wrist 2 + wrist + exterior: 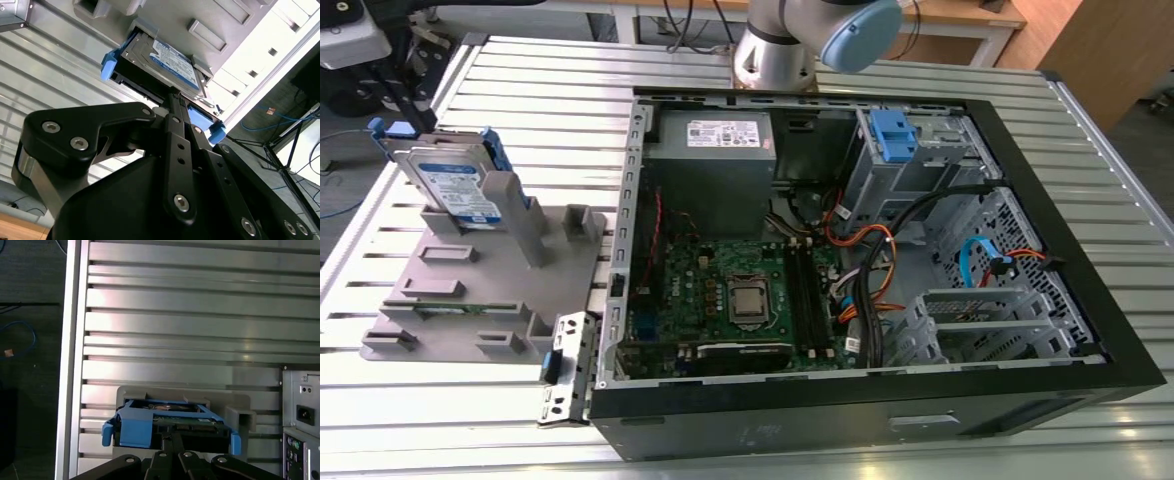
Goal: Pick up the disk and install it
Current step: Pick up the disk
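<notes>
The disk (454, 185) is a silver drive with a white-and-blue label in a blue bracket. It stands on edge in a slot of the grey fixture (467, 300), at the exterior view's left. In both wrist views it lies just ahead of my fingers, as the disk (165, 60) and the disk (170, 422), with blue tabs at both ends. My gripper (172, 95) is shut, and its black fingers come to a point at the middle of the disk's near edge. The gripper (172, 436) has nothing between its fingers. I cannot tell if the tips touch the bracket.
An open computer case (1067, 250) takes up the exterior view's right, with a motherboard, cables, a grey power supply (714, 150) and a bare blue clip (890, 135) on the drive cage. The fixture sits on a slatted metal table (520, 70). The table edge and floor lie beyond it.
</notes>
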`<state>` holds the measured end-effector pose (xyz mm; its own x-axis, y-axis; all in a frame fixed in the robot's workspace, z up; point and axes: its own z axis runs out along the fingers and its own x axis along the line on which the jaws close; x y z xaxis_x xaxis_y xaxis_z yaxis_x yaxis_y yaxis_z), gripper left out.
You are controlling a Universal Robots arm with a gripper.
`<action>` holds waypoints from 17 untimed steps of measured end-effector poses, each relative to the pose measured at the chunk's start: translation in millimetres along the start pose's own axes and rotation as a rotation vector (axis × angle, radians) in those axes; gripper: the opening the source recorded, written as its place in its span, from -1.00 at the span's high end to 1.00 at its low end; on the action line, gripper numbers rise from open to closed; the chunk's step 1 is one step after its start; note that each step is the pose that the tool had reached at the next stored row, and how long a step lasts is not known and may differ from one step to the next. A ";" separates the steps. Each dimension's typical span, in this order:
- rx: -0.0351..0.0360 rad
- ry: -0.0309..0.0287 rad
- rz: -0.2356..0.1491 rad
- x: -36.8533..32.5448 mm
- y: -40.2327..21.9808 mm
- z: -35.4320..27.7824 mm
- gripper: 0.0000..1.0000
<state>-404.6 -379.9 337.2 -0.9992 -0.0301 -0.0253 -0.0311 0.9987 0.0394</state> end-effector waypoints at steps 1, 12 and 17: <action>-0.0001 0.0001 -0.002 0.0 0.0 0.0 0.79; -0.0001 0.0000 -0.002 0.0 0.0 0.1 0.79; -0.0003 0.0004 -0.010 0.0 0.0 0.0 0.79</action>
<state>-404.7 -379.9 337.2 -0.9989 -0.0405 -0.0253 -0.0415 0.9984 0.0395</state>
